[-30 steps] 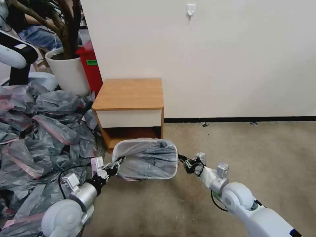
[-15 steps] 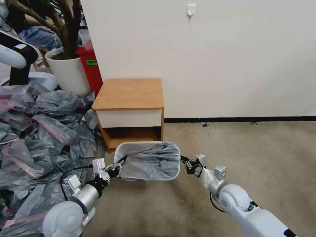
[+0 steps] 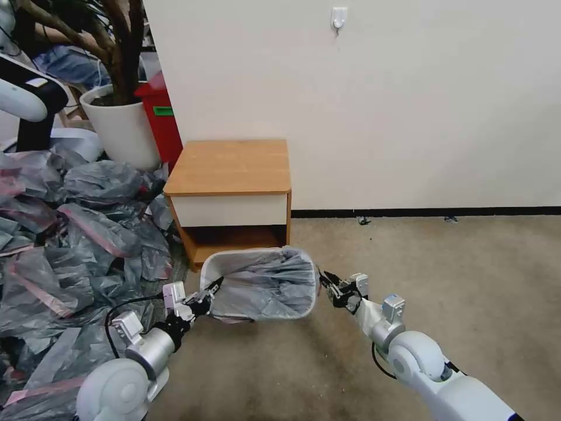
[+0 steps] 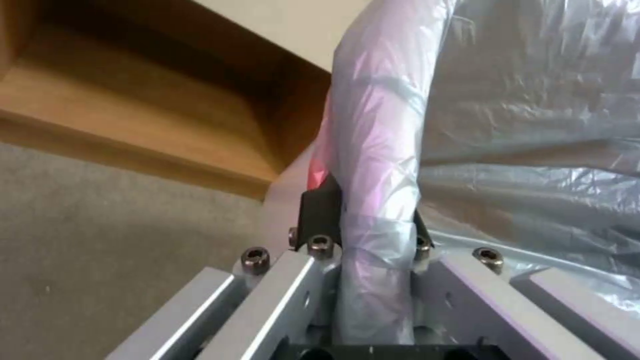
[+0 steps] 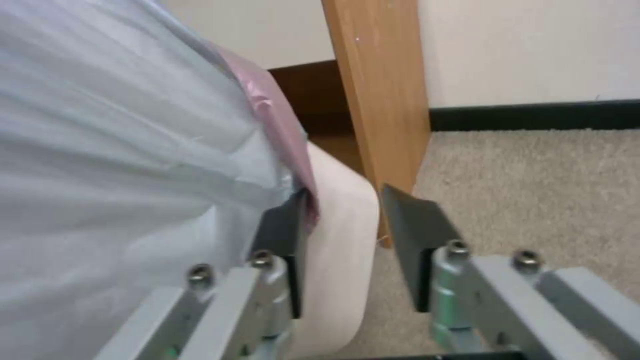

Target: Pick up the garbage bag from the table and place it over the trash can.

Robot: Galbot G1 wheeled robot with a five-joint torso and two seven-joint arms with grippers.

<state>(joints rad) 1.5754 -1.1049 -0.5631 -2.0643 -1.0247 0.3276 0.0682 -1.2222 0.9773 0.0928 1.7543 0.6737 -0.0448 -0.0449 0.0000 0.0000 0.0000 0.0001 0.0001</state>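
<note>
**Bag draped on the bin, both jaws at its rim**

The garbage bag (image 3: 263, 286) is already off the table (image 3: 231, 166) and sits inside the trash can (image 3: 205, 275), which stands on the carpet just in front of the table's open shelf.

The left gripper (image 3: 204, 295) is at the bin's left edge. In the left wrist view its 2 jaws are pressed in on the rolled, pink-tinted film of the bag (image 4: 373, 165) where it wraps the rim, so this gripper (image 4: 363, 225) is pinching bag and rim together.

The right gripper (image 3: 327, 282) is at the opposite edge. In the right wrist view its jaws are spread and straddle the bin's rim (image 5: 340, 220): the inner jaw lies against the pink band (image 5: 277, 125), the outer jaw stands apart from the wall. It seems to have let go, though the contact on the inner side is hard to judge.

The step in hand looks like the final one, seating the bag over the rim. The next move probably calls for checking that the film is folded over on the right side, then freeing the left jaws without dragging the bag back off.
</note>
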